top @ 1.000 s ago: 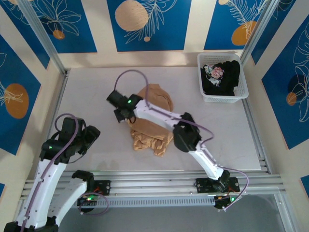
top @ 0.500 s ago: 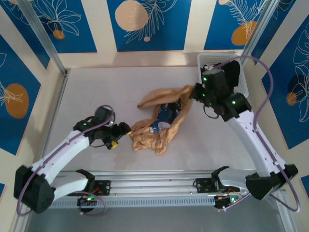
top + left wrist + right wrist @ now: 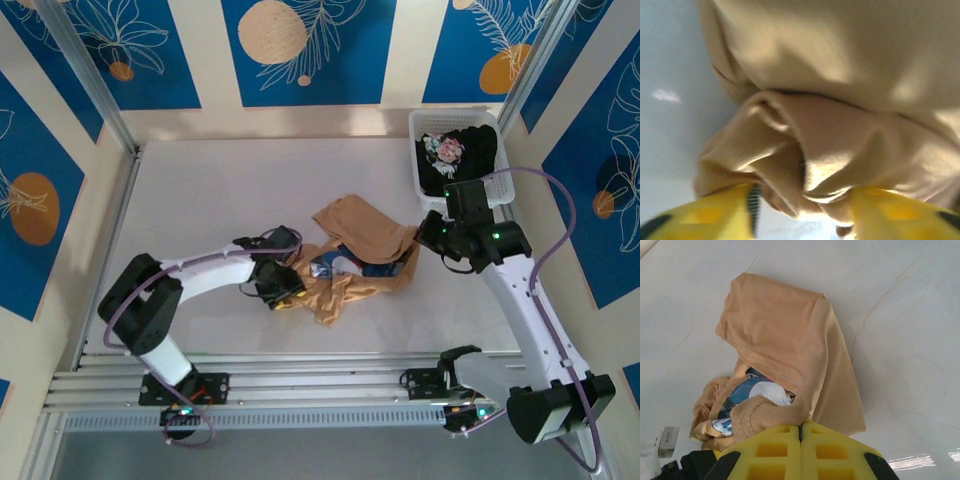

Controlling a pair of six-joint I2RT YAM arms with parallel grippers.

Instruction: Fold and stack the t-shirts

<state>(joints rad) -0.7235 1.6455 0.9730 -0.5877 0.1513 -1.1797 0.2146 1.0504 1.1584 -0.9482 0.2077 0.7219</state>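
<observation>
Pinching the tan tee (image 3: 785, 335), right end effector (image 3: 801, 426) closed.

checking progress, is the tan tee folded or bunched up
Bunched up, not folded: the tan-orange t-shirt lies in a crumpled heap on the table, its blue and white print peeking out between loose folds.

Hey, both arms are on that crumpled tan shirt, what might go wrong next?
The left gripper is around a thick wad of the tan shirt, so pulling may drag several layers and leave it bunched. The right gripper seems to pinch only a small fold, which might slip out if the arms pull apart.
</observation>
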